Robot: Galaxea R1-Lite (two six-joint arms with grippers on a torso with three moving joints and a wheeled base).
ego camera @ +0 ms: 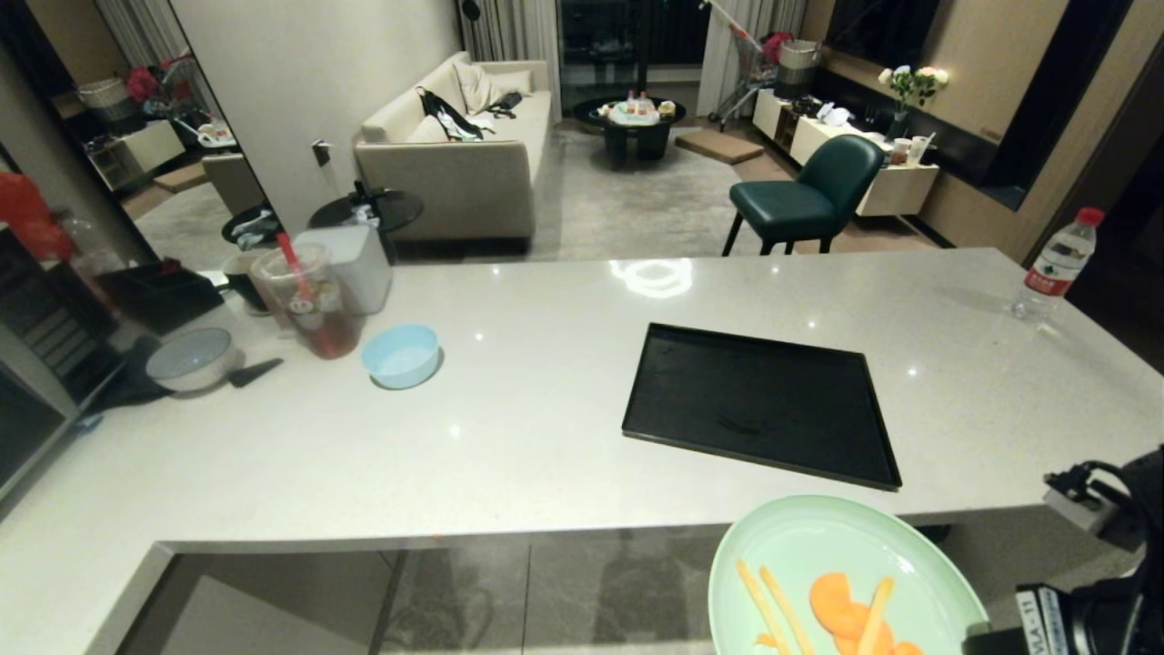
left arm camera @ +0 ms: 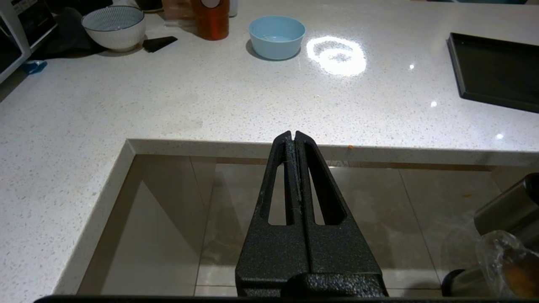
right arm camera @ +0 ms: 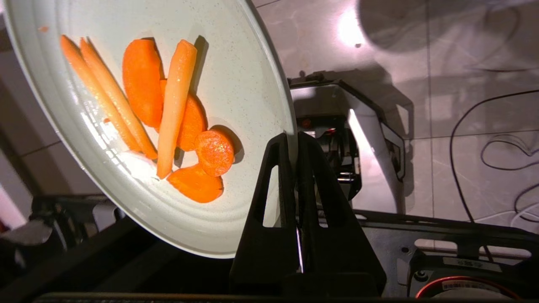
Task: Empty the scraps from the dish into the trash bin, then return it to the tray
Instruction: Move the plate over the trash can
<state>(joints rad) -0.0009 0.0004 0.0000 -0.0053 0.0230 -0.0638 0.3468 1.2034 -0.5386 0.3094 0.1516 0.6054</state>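
Right pincer point(right arm camera: 294, 141) clamped on the rim of the dish point(right arm camera: 236, 84), one finger on each face of the rim. An edge grip makes sense: it keeps the food surface clear and lets a wrist roll tip the load out.

Scraps point(right arm camera: 168, 118), carrot slices and pale sticks, sit bunched on the plate's inner face, none at the lip, so my read is the dump isn't done yet.

In the head view the dish point(ego camera: 818, 546) sits at about 5 o'clock, off the tabletop point(ego camera: 509, 418) and out past its near edge, over the floor. Right arm comes in from the lower right corner, wrist low and beside the plate.

Tray point(ego camera: 759, 400) lies flat on the tabletop at roughly 12 o'clock from the dish, nothing on it, ready for the return.

Left pincer point(left arm camera: 293, 135) closed, holding nothing, parked higher than the tabletop. Trash bin point(left arm camera: 505, 210), steel with a clear liner, shows only in the left wrist view, on the floor.
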